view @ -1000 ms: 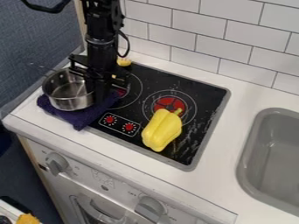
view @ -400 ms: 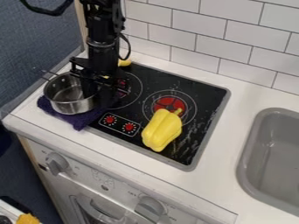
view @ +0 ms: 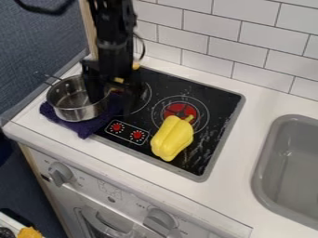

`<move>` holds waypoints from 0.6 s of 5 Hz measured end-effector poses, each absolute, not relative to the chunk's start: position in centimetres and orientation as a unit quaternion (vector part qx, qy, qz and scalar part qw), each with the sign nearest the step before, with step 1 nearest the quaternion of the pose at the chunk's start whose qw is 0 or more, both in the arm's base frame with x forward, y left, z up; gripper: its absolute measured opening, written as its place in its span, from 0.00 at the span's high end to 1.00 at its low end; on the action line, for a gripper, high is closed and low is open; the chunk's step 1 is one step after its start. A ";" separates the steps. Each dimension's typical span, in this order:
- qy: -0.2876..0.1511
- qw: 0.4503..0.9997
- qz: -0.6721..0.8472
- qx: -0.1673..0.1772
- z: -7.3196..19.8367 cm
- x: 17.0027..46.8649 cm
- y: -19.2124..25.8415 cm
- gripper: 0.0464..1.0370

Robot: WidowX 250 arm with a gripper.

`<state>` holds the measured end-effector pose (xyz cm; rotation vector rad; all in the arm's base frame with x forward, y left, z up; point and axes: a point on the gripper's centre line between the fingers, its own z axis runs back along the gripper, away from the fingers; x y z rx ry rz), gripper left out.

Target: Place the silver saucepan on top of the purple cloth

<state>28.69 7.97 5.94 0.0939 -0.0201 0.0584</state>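
The black gripper (view: 109,93) hangs at the right side of the silver saucepan (view: 73,109), at the upper left of the camera view. Its fingers stand apart, one over the pan's inside and the other to the right of the rim. Upright, the saucepan rests on the purple cloth (view: 86,127), with its thin wire handle toward the upper left. Cloth shows along the pan's front and right; the part beneath the pan is hidden.
A yellow pepper (view: 172,138) lies on the black stove (view: 213,119), right of the knobs. Behind the gripper is a small yellow item (view: 136,66). A grey sink (view: 292,162) is at the right, and a tiled wall (view: 217,39) runs behind.
The saucepan first shifted slightly right and down on the cloth, then stayed put. The gripper's fingers have spread, and the arm has moved a little to the right.
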 end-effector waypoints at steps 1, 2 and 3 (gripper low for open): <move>-0.051 0.998 0.010 0.043 8.6 28.8 6.9 0.04; -0.057 0.997 -0.017 0.044 9.5 28.8 6.0 0.04; -0.050 0.997 -0.034 0.043 9.4 29.2 5.4 0.04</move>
